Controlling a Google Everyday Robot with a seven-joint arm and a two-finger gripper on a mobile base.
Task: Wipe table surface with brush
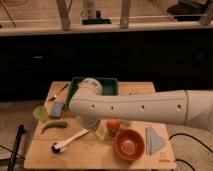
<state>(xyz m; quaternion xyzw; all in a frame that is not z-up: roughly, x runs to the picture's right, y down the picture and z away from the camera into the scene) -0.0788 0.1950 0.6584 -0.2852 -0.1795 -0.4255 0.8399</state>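
The brush (70,141) lies flat on the light wooden table surface (85,155) at the front left. Its dark bristle head points to the front-left corner and its white handle runs back to the right, under my arm. My white arm (130,107) reaches in from the right and covers the middle of the table. Its rounded end (86,97) sits over the top of the brush handle. My gripper hangs below the arm's rounded end, somewhere near the handle's upper end. It does not touch the brush.
A green tray (107,82) stands at the back. A metal spoon (59,93), a grey block (57,108), a round green thing (40,112) and a green pepper-like vegetable (53,126) lie at the left. An orange bowl (130,145), an orange fruit (114,125) and a blue-grey cloth (155,140) are at the front right.
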